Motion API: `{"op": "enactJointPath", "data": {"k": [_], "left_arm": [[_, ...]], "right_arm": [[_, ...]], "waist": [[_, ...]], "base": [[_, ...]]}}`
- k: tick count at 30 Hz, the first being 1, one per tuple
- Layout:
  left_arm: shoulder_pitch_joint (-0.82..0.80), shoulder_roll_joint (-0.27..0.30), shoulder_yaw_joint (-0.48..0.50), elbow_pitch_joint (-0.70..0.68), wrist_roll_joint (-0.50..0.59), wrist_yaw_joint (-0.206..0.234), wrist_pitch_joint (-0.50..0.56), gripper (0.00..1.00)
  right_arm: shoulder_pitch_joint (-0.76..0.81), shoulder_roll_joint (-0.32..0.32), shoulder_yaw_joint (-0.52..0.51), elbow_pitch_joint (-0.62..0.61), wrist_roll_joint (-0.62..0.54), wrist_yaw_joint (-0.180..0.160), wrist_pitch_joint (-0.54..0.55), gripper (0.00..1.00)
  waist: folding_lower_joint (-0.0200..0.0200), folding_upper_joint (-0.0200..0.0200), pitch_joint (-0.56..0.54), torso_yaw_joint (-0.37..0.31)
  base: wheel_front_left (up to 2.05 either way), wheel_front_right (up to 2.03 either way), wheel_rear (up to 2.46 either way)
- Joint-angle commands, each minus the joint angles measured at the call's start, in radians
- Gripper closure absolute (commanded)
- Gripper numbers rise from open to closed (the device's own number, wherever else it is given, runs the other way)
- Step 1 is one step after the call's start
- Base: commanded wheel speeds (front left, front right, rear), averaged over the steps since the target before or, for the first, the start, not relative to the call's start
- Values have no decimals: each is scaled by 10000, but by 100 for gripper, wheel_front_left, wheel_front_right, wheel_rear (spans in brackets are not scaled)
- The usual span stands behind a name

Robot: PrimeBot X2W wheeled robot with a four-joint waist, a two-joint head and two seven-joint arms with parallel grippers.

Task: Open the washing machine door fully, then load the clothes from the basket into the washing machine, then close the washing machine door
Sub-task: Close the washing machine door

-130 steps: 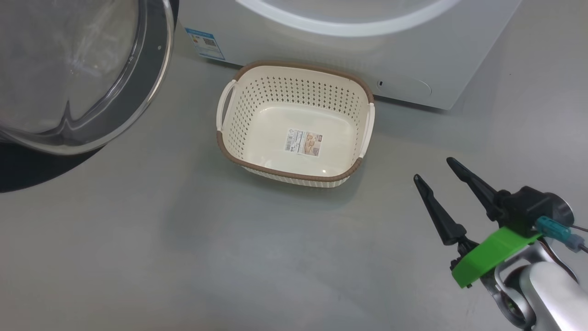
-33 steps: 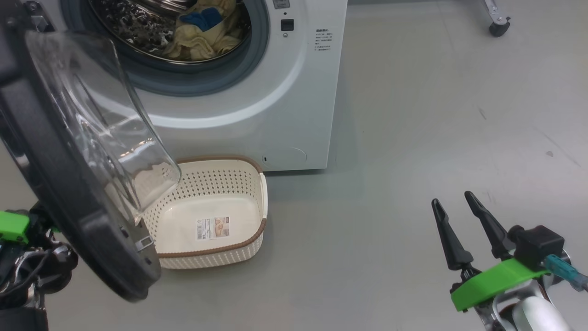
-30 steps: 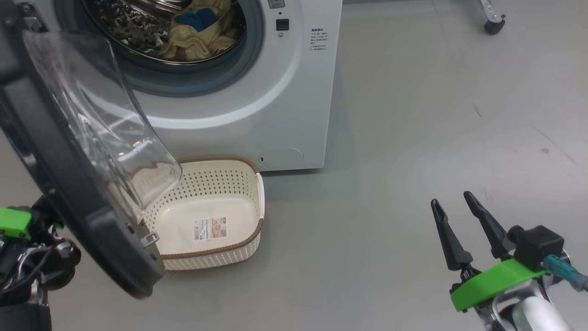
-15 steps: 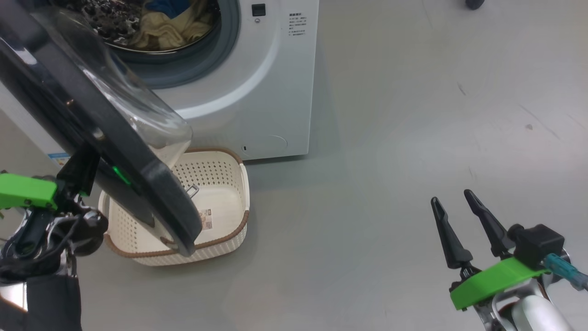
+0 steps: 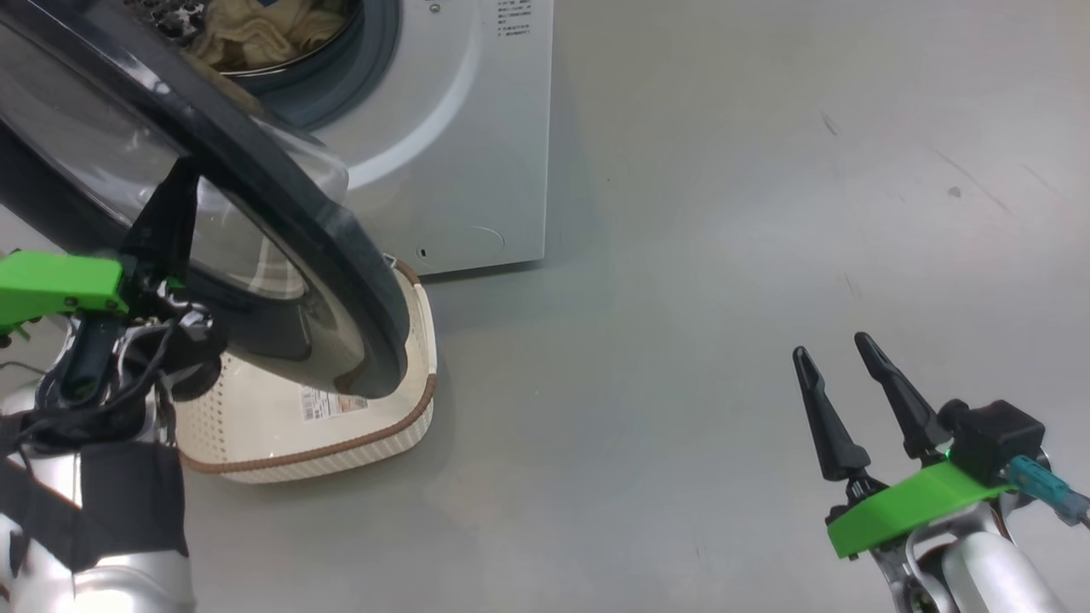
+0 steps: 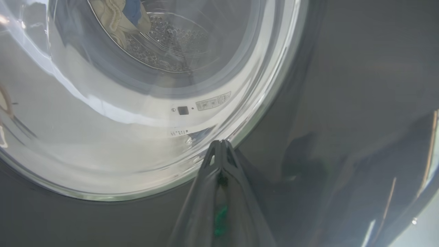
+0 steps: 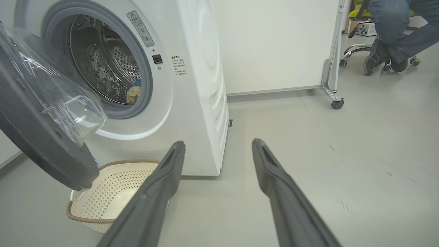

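**A:** Where does everything stand?

**B:** The clothes lie inside the washer. The basket sits bare at the washer's foot. The door hangs about half swung, out from the washer's front and over the basket, so I judge closing to be the step in hand.

**A:** And the grippers?

**B:** The left gripper has its 2 fingers pressed together with nothing between them. Its tip rests on the door's outer face, where black rim meets glass. The right gripper hangs well off the washer's right side, fingers apart and empty.

**A:** What could go wrong?

**B:** I see 3 risks. The tip is a small contact on a glossy curve, so an off-line push could make it skid off and lose the door. A weak push could leave the latch uncaught. A yellow piece also lies low near the washer's mouth and could get pinched at the gasket. I cannot tell whether it crosses the lip.

**A:** Do the views differ?

**B:** The left wrist view shows the contact itself and, through the glass, a blue piece among the yellow. The right wrist view gives what that close look lacks: the gap between door and washer, and the door's lower edge just above the basket's rim. It also shows a person's legs far beyond the washer's right side.
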Motion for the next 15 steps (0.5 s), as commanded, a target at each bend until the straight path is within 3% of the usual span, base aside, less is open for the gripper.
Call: {"op": "enactJointPath", "data": {"k": [1,15], "left_arm": [[-551,193,132,-332,-68,-76,-78,100],[-1445,160,-115,623,-59,-76,-1341,100]], "right_arm": [[-351,-58,124,-326,-35,-29,-97,0],[-603,44,120,-345,-51,-29,-97,0]], "waist": [[0,0,39,-34],[0,0,499,-278]], "base": [[0,0,0],[0,0,0]]}}
